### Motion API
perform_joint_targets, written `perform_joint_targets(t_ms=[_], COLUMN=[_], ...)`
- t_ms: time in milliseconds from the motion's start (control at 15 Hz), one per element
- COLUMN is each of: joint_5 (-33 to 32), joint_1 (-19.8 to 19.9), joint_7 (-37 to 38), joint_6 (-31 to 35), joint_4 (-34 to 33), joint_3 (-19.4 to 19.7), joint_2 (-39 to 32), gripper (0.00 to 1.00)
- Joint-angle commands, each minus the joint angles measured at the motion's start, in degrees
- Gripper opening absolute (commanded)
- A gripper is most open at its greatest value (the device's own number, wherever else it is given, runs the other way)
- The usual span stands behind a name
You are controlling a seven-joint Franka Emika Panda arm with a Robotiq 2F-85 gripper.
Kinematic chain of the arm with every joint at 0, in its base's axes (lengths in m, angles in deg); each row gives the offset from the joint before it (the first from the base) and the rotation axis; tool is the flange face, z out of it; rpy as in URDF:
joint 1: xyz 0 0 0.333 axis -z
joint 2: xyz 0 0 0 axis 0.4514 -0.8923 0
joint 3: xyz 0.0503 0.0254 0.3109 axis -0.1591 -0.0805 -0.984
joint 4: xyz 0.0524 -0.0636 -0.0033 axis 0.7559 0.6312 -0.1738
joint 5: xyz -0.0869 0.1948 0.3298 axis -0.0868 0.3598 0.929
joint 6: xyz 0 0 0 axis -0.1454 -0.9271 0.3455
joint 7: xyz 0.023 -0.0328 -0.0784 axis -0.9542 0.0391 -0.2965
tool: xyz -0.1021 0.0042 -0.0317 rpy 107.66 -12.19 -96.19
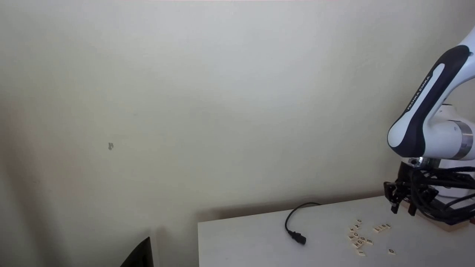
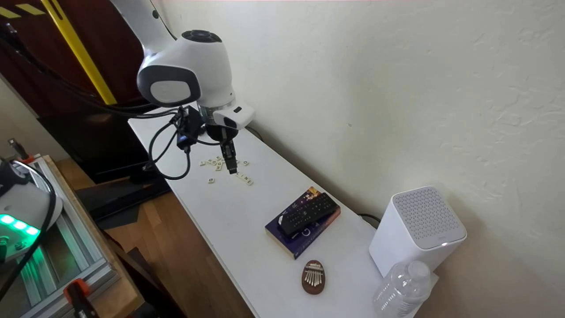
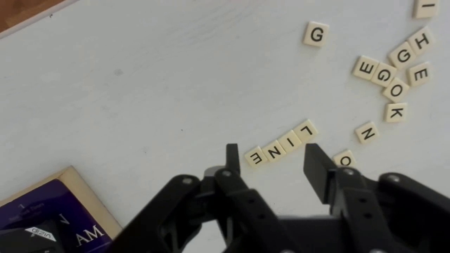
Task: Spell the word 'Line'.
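Our tool [image 3: 271, 156] hangs above the tabletop [image 2: 229, 225] with its two fingers [image 3: 316, 168] spread apart and only air between them. In the wrist view we look down past those fingers to the word LINE [image 3: 285, 144], spelled in a slanting row of four pale tiles that lie flat on the tabletop. From that camera the letters stand roughly on their heads: the L tile [image 3: 306, 131] sits at the right end, then the I tile [image 3: 290, 142], the N tile [image 3: 274, 151] and the E tile [image 3: 256, 157], side by side. We find the same row, small, in both exterior views.

Beyond the L end we see a loose jumble of tiles [image 3: 384, 75], several touching. A second N tile [image 3: 366, 133] lies by itself nearer the row, and an O tile [image 3: 345, 160] near it is partly covered by a finger. One G tile [image 3: 316, 34] rests apart from the rest.

Past the E end, in an exterior view, a dark blue book [image 2: 309, 236] carries a black remote [image 2: 309, 212]. Farther along the tabletop we make out a small brown thumb piano [image 2: 313, 277] and a white box [image 2: 415, 225] with a perforated top near the wall [image 2: 366, 145]. A clear bottle [image 2: 401, 289] stands just in front of that box; whether they touch, we cannot tell. In an exterior view we also spot a black plug [image 1: 298, 237] at the end of its cable [image 1: 285, 223].
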Motion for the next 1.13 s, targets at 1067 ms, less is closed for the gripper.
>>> perform_joint_targets(t_ms=[1067], joint_5=[-3.07], joint_1=[3.32], joint_7=[-6.98], joint_6=[-0.05], joint_4=[5.17], joint_3=[-0.45], joint_2=[7.40], gripper=[1.00])
